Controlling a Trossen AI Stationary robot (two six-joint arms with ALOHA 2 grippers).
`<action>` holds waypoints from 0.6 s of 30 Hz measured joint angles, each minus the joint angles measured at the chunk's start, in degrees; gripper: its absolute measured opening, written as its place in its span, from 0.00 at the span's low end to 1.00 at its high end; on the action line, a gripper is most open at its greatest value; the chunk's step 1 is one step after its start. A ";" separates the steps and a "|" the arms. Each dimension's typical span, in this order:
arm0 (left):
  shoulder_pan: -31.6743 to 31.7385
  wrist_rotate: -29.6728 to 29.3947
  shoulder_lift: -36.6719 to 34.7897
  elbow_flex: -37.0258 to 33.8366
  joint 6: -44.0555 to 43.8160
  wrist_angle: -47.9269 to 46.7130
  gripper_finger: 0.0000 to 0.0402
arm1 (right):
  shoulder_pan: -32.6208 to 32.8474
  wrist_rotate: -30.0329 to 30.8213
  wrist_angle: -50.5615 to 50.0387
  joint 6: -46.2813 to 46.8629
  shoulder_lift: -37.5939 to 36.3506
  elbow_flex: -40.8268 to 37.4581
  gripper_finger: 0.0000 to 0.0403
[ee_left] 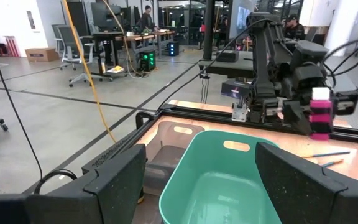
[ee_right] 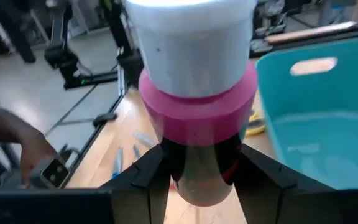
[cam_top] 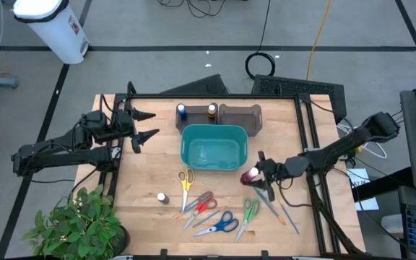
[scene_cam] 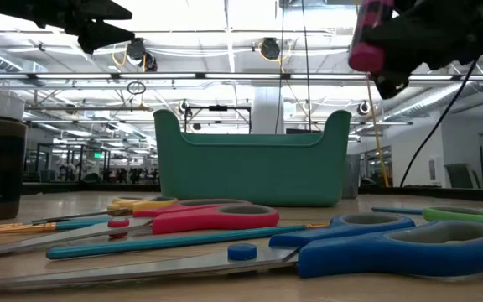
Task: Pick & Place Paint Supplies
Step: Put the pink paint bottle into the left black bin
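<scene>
My right gripper [cam_top: 258, 173] is shut on a small paint bottle [cam_top: 250, 175] with a white cap and a pink body. It holds the bottle in the air just right of the teal bin [cam_top: 214, 146]. Another white-capped bottle [cam_top: 162, 197] stands on the table near the front left. A blue bottle [cam_top: 181, 110] and an amber bottle [cam_top: 211, 110] stand behind the bin. Thin blue and orange brushes [cam_top: 282, 214] lie on the table at the front right. My left gripper [cam_top: 144, 125] waits open at the far left, above the table, facing the bin. My right gripper pinches the bottle's dark lower body [ee_right: 197, 165] between its two fingers [ee_right: 146, 177], below the pink band and white cap. The fingers come level from the table's right side. The bottle stands about upright, cap up, lifted clear of the table.
Yellow [cam_top: 185, 180], red [cam_top: 202, 202], blue [cam_top: 219, 225] and green [cam_top: 250, 211] scissors lie in front of the bin. A brown holder [cam_top: 240, 115] stands behind the bin. A potted plant [cam_top: 74, 224] sits at the front left corner.
</scene>
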 joint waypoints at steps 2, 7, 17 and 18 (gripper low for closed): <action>0.00 0.00 0.00 0.01 0.00 0.00 0.77 | -1.24 -0.06 -1.72 0.29 -2.25 0.00 0.35; -0.02 0.00 0.00 0.01 0.00 0.00 0.77 | -4.39 -0.16 -7.00 0.19 -8.40 0.00 0.35; -0.02 0.00 0.00 0.02 0.00 0.00 0.77 | -10.05 -0.22 -14.16 -1.32 -18.55 -0.02 0.35; -0.01 -0.01 0.00 0.01 0.00 0.00 0.77 | -10.59 -0.25 -14.56 -1.32 -19.29 -0.02 0.35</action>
